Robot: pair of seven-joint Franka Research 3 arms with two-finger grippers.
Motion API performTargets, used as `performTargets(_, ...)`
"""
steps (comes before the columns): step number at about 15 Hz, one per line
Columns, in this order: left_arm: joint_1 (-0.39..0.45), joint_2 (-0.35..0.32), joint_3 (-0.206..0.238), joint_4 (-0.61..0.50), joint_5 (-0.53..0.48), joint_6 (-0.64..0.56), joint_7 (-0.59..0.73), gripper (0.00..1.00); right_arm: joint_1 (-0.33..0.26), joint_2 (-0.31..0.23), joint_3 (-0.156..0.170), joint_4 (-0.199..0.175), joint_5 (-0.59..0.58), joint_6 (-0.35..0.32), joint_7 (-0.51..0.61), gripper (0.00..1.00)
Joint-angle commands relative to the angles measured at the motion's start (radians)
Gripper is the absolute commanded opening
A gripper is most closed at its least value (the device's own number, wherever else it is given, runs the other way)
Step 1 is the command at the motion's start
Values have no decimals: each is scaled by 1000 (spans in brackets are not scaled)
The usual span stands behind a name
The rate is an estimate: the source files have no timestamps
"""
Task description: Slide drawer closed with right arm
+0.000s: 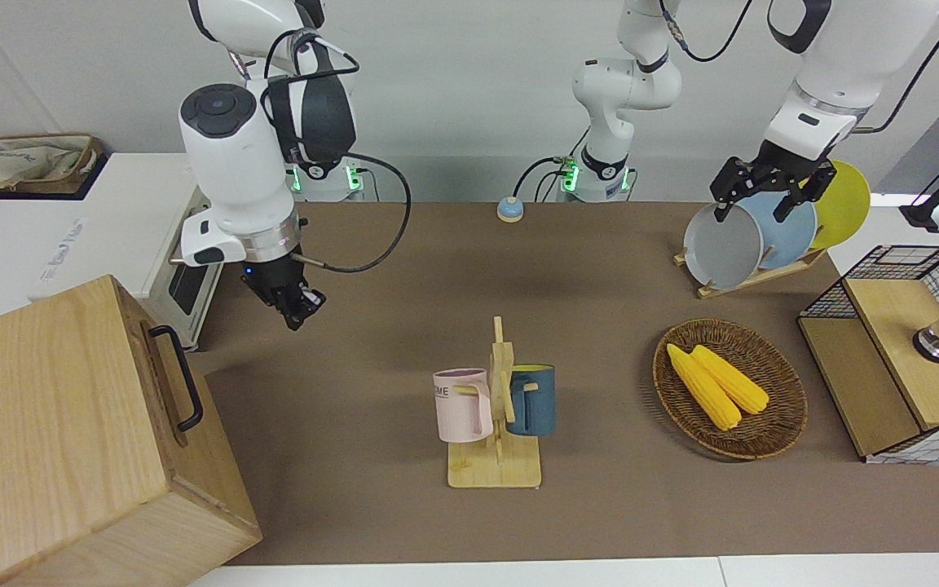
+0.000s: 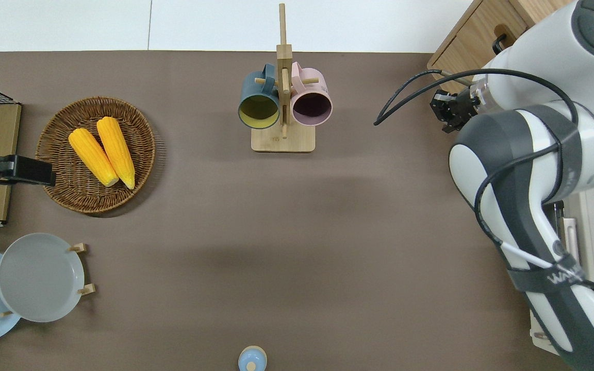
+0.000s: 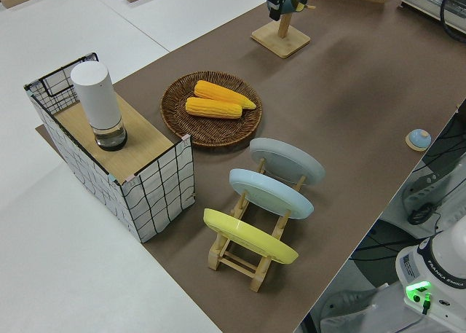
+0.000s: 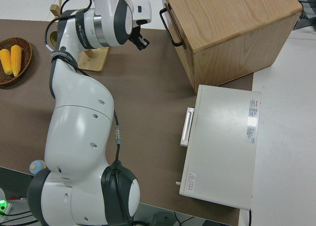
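One right tool [image 1: 300, 307] hovers near drawer [image 1: 166, 377] handle [image 1: 177, 377]

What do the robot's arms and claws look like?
Both arms are white with rounded joints and dark grey bands. The right arm has a silver wrist ring, a small blue light and looping black cables. Its claw is black, and so is the left claw.

The white jointed right arm [image 1: 237, 163] with its silver wrist ring and blue wrist light is reached out and bent downward at the wrist. Its black two-finger right gripper [image 1: 300, 310] is held in the air, pointed down and tilted; a black cable is looped beside it. The white left arm [image 1: 832, 61] is parked.
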Motion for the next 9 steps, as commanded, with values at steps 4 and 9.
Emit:
performTargets(4, -17, 13, 17, 20, 12, 0, 7, 995, 11, -149, -43, -83, 44, -153, -293, 0)
performTargets(9, -17, 13, 17, 20, 12, 0, 7, 998, 23, -247, -128, -187, 105, -175, -487, 0)
